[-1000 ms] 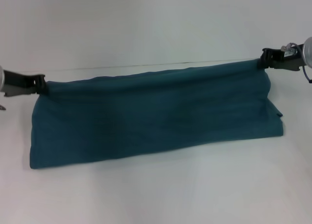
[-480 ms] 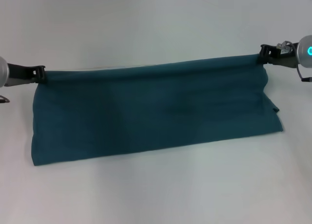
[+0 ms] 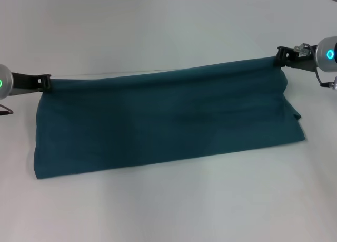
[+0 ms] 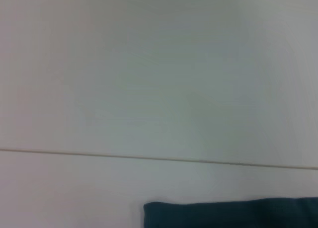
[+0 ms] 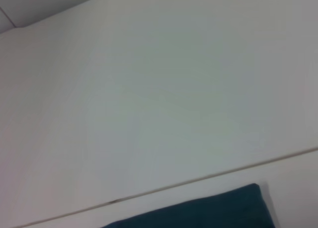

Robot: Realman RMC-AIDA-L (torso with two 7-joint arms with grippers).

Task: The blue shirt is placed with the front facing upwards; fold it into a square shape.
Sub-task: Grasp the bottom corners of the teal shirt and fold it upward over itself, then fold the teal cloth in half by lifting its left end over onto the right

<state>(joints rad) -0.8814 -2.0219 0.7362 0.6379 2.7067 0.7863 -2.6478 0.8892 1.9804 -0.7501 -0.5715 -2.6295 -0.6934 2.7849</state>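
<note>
The blue shirt (image 3: 163,121) is stretched into a long dark teal band across the white table, its lower edge resting on the surface. At the band's upper left corner my left gripper (image 3: 46,83) is shut on the cloth. My right gripper (image 3: 280,56) is shut on the upper right corner, held a little higher. No lettering or collar shows. A strip of the shirt (image 4: 233,214) appears in the left wrist view, and a corner of the shirt (image 5: 208,210) shows in the right wrist view.
The white table (image 3: 168,210) extends in front of the shirt and behind it. A thin seam line (image 4: 149,158) runs across the tabletop behind the cloth.
Both grippers have drawn the shirt's top edge slightly farther back; the cloth hangs much as before.
</note>
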